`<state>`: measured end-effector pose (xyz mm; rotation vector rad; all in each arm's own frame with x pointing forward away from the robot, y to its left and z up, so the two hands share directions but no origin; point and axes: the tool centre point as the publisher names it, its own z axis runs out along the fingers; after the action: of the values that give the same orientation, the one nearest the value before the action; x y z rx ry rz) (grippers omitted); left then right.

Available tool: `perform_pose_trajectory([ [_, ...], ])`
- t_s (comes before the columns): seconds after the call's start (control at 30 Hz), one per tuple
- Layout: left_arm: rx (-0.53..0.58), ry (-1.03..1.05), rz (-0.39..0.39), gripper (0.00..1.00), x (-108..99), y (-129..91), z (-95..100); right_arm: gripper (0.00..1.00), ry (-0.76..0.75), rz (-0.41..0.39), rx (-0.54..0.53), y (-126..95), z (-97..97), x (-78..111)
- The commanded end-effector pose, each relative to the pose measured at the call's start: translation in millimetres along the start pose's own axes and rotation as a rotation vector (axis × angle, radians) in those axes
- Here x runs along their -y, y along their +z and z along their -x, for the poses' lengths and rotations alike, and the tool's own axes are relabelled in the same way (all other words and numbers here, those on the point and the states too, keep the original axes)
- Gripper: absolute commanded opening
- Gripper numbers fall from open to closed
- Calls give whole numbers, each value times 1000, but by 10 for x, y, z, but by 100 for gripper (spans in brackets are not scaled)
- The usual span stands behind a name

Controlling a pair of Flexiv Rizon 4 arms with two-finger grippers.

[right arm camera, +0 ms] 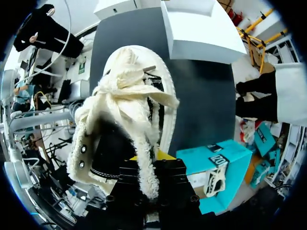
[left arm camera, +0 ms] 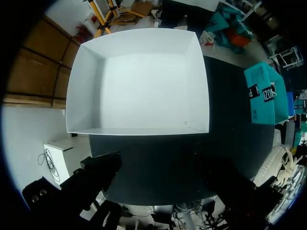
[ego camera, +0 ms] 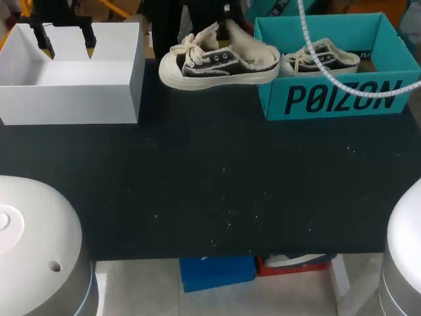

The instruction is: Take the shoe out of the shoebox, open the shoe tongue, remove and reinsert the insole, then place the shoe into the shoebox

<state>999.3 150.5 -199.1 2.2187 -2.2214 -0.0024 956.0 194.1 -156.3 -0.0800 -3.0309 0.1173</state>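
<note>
A black shoe (ego camera: 220, 62) with cream fleece lining and cream laces is level between the two boxes at the table's far side, toe toward the white box. My right gripper (right arm camera: 148, 160) is shut on the fleece edge at the shoe's (right arm camera: 127, 110) opening; in the head view it (ego camera: 228, 23) is mostly hidden behind the fleece. The teal shoebox (ego camera: 329, 99) stands at the far right with a second matching shoe (ego camera: 322, 59) inside. My left gripper (ego camera: 66, 41) hangs open over the white box (ego camera: 72, 92), with nothing between its fingers (left arm camera: 96, 177).
The white open box (left arm camera: 139, 81) is empty inside and fills the far left corner. A white coiled cable (ego camera: 342, 82) crosses the teal shoebox (right arm camera: 225, 160). Black tabletop (ego camera: 217, 184) stretches in front of both boxes.
</note>
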Motion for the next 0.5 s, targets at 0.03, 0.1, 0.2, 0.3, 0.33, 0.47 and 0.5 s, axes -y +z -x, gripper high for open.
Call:
perform_pose_trajectory([
  [0.03, 0, 0, -1, 100, 4, 2, 0, 0, -23, 16, 143, 255, -443, -168],
  [0.1, 0, 0, -1, 100, 4, 2, 0, 0, -20, 18, 147, 379, -530, -234],
  [0.2, 0, 0, -1, 100, 4, 2, 0, 0, -18, 45, 151, 571, -598, -361],
  [0.3, 0, 0, -1, 100, 4, 2, 0, 0, -13, 74, 150, 814, -625, -501],
  [0.33, 0, 0, -1, 100, 4, 2, 0, 0, -6, 85, 141, 907, -627, -539],
  [0.47, 0, 0, -1, 100, 4, 2, 0, 0, -13, 92, 117, 1241, -611, -662],
  [0.5, 0, 0, -1, 100, 4, 2, 0, 0, -15, 93, 101, 1326, -599, -681],
])
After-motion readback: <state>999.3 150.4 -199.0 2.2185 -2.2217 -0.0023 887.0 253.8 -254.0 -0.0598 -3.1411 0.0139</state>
